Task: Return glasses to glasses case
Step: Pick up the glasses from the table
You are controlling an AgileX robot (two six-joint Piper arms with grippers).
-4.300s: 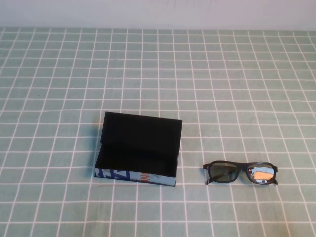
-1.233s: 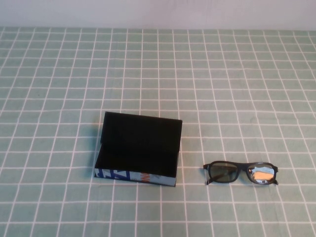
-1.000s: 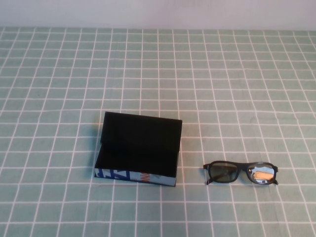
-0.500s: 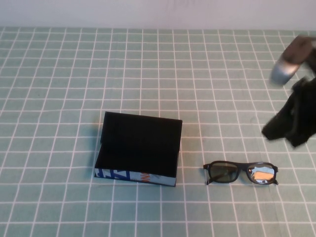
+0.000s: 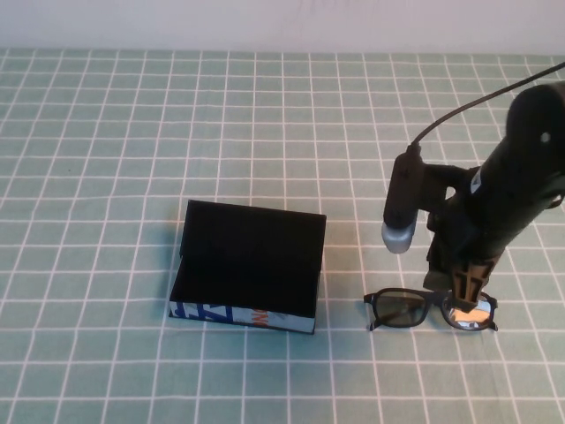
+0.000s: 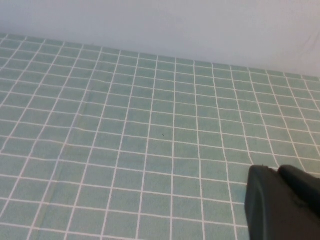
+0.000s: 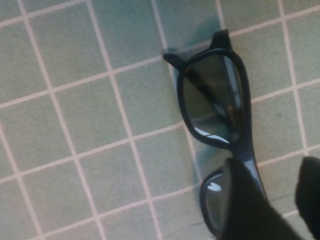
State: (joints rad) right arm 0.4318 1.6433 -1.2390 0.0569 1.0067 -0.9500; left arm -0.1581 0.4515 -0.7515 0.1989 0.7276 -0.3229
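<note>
The black-framed glasses (image 5: 402,309) lie flat on the green checked cloth, to the right of the open glasses case (image 5: 250,237). The case is black inside, with its light-blue side (image 5: 243,315) facing the front. My right gripper (image 5: 466,287) hangs over the right lens, open, with the fingers astride the frame's top bar. In the right wrist view the glasses (image 7: 212,100) lie just ahead of the gripper (image 7: 280,200), and one finger (image 7: 245,205) covers part of a lens. My left gripper (image 6: 277,200) is out of the high view; it hovers shut over bare cloth.
The green checked cloth (image 5: 132,132) covers the whole table up to a pale wall at the back. The right arm's grey-tipped cylinder (image 5: 402,212) and cable rise above the glasses.
My right arm has come in from the right edge and moved leftward over the glasses' right lens. The glasses and the case have not moved.
</note>
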